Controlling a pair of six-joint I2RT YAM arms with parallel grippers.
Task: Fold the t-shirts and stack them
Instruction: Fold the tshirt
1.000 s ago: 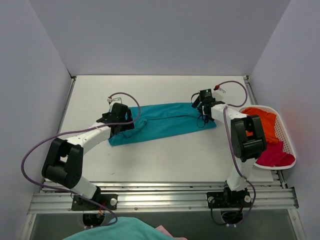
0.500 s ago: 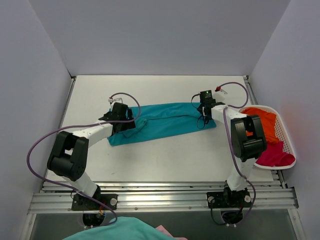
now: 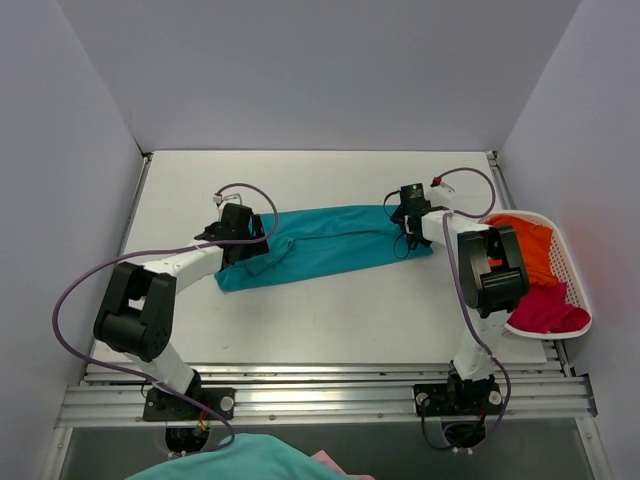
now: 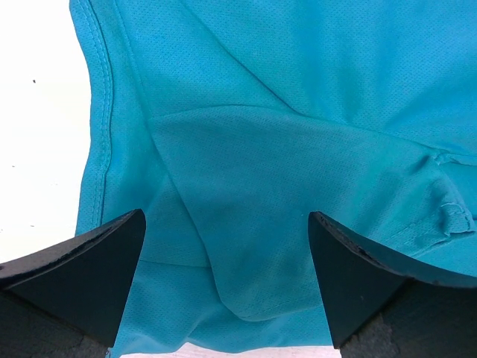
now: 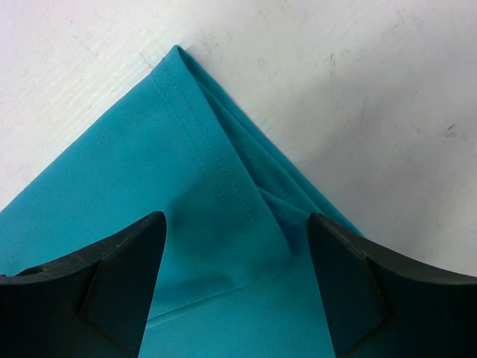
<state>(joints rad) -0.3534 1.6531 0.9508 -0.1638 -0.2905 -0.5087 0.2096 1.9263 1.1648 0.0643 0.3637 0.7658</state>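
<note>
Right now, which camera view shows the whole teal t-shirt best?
The top external view: there the teal t-shirt lies end to end as one long folded band on the table. The left wrist view shows only creased cloth with a stitched hem; the right wrist view shows only one pointed corner.

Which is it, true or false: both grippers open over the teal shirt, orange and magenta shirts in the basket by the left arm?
Wrong on one point: the top external view shows the basket with the orange shirt and magenta shirt by the right arm. Left gripper and right gripper are open over the teal shirt.
</note>
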